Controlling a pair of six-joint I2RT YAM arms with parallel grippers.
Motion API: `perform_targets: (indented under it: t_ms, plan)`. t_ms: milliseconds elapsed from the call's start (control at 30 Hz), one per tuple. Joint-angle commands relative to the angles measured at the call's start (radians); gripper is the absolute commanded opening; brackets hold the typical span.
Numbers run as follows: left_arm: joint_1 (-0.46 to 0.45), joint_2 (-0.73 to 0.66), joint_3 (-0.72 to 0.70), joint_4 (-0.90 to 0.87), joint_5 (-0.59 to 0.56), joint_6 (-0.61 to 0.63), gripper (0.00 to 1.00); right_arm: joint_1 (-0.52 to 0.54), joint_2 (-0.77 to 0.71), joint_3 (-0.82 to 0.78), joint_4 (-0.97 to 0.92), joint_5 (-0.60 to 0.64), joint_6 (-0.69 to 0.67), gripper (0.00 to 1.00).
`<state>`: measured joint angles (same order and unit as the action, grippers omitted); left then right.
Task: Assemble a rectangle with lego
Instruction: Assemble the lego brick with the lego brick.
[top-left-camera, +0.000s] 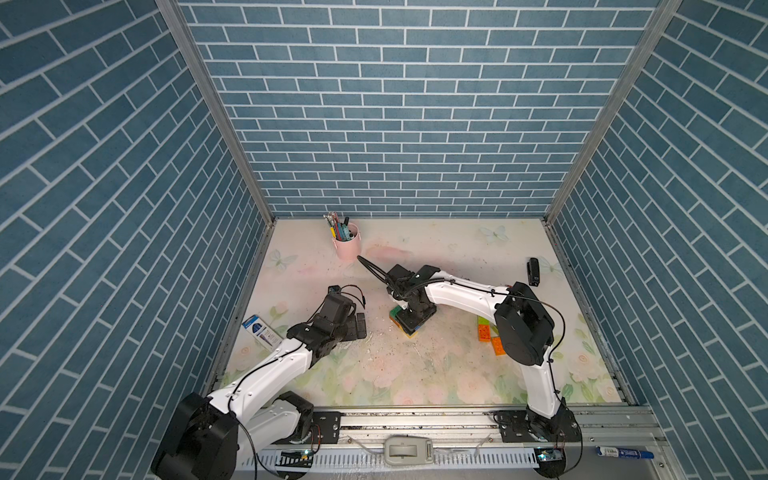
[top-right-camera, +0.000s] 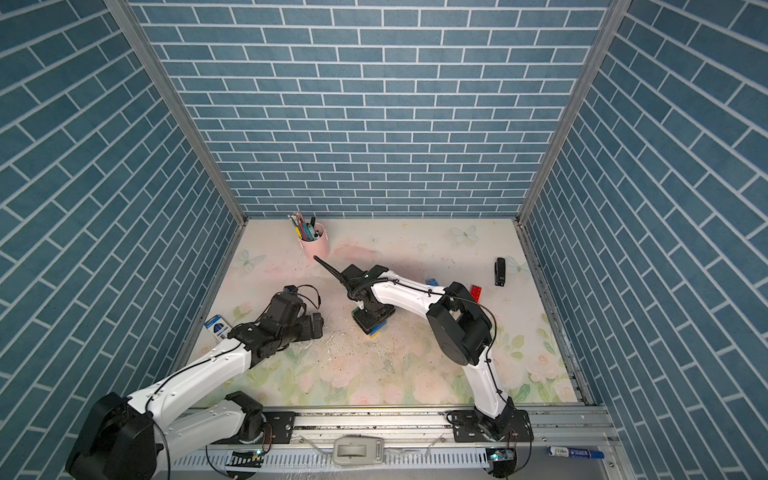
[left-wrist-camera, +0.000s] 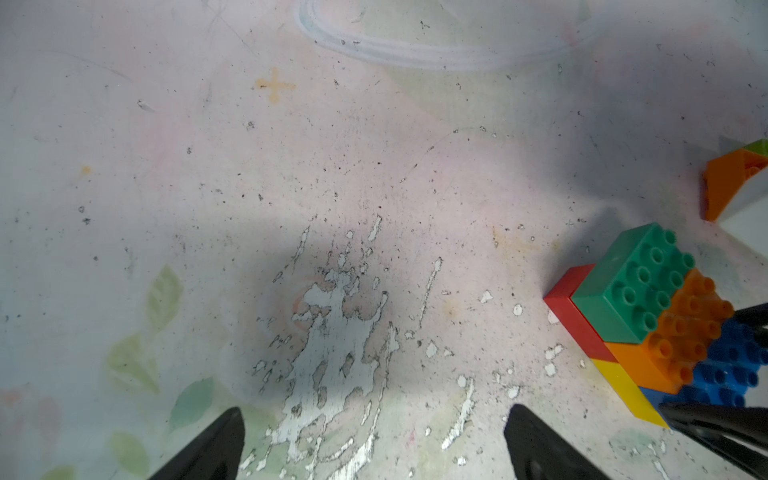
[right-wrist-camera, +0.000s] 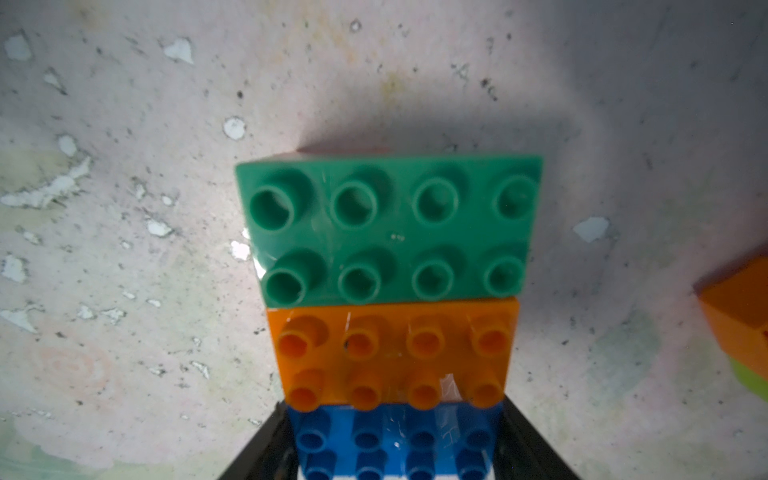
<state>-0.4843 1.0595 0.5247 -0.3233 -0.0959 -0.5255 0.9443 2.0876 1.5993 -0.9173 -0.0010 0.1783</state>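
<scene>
The lego assembly (top-left-camera: 402, 325) sits mid-table under my right gripper (top-left-camera: 415, 319). The right wrist view shows a green brick (right-wrist-camera: 390, 232), an orange brick (right-wrist-camera: 392, 353) and a blue brick (right-wrist-camera: 395, 440) side by side, studs up. My right gripper (right-wrist-camera: 395, 451) is shut on the blue brick, one finger on each end. From the left wrist, red (left-wrist-camera: 573, 307) and yellow (left-wrist-camera: 623, 386) bricks lie under that row. My left gripper (left-wrist-camera: 374, 409) stands open over the bare mat, left of the assembly (top-right-camera: 374, 328), holding nothing.
Loose orange bricks (top-left-camera: 483, 332) and a lime one (top-left-camera: 483, 320) lie by the right arm's elbow. A blue brick (top-right-camera: 432, 281) and a red one (top-right-camera: 476, 293) lie behind it. A pink pen cup (top-left-camera: 347, 245), a black stapler (top-left-camera: 533, 271) and a small box (top-left-camera: 262, 330) also stand on the mat.
</scene>
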Motion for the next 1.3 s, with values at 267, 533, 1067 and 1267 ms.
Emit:
perform_targets:
  t_ms: [267,533,1067,1267]
  plan:
    - [0.007,-0.027,0.017,-0.048,-0.013,0.008,0.99,0.004,0.121,-0.046,0.005,0.022,-0.011,0.18]
    - [0.007,-0.020,0.032,-0.046,-0.007,0.004,0.99,-0.005,0.053,0.004,-0.028,0.002,-0.013,0.51]
    - [0.006,0.044,0.090,0.011,0.022,0.007,0.99,-0.022,-0.091,0.056,-0.050,0.008,0.122,0.85]
    - [0.007,0.113,0.146,0.048,0.052,0.042,0.99,-0.039,-0.272,-0.071,0.018,0.031,0.433,0.78]
